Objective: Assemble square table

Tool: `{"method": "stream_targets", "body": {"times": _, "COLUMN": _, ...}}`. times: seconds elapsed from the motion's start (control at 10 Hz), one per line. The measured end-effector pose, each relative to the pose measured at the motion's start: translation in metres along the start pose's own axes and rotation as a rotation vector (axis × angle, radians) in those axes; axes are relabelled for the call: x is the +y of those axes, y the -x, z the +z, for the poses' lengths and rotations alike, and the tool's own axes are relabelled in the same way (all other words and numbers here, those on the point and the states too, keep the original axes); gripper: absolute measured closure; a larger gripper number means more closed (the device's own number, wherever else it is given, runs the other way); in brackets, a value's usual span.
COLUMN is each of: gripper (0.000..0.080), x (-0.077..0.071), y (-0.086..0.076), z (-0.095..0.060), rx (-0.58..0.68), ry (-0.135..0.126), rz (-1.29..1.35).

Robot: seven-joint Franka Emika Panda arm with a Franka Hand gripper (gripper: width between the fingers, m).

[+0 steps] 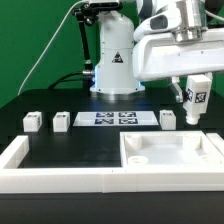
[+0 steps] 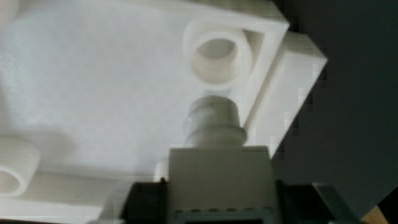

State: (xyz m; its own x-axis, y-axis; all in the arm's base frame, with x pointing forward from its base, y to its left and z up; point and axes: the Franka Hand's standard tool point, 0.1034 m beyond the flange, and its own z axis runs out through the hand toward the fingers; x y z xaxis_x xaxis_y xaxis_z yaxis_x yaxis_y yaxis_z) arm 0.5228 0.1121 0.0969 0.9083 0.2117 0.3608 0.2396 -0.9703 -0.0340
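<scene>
The square table's top (image 1: pixel 170 158), a white slab with raised edges, lies at the exterior view's lower right. My gripper (image 1: pixel 190 92) hangs above its far right corner, shut on a white leg (image 1: pixel 193 110) that bears a tag. In the wrist view the leg (image 2: pixel 215 150) sits between the dark fingers (image 2: pixel 164 200), its narrow end pointing at the slab (image 2: pixel 89 90) a little short of a round corner socket (image 2: pixel 222 55). Whether the leg touches the slab I cannot tell. Three loose legs (image 1: pixel 33 121) (image 1: pixel 62 120) (image 1: pixel 167 118) lie in a row on the black table.
The marker board (image 1: pixel 113 118) lies flat between the loose legs, in front of the arm's base (image 1: pixel 113 70). A low white border wall (image 1: pixel 20 160) runs along the front and the exterior view's left. A second socket (image 2: pixel 11 165) shows on the slab.
</scene>
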Motion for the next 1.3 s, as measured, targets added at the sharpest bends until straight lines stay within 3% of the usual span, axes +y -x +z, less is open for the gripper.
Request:
{"method": "stream_targets", "body": {"times": 0.2, "gripper": 0.0509, "x": 0.008, "y": -0.023, "z": 0.010, "rx": 0.025, "ry": 0.000, "rz": -0.014}}
{"method": "stream_targets", "body": {"times": 0.6, "gripper": 0.0509, "x": 0.009, "y": -0.060, "z": 0.026, "rx": 0.082, "ry": -0.003, "rz": -0.025}}
{"method": "stream_targets", "body": {"times": 1.1, "gripper": 0.0509, "x": 0.010, "y": -0.058, "z": 0.028, "rx": 0.078, "ry": -0.004, "rz": -0.025}}
{"method": "stream_targets", "body": {"times": 1.3, "gripper": 0.0509, "x": 0.020, "y": -0.068, "z": 0.038, "rx": 0.084, "ry": 0.000, "rz": -0.044}}
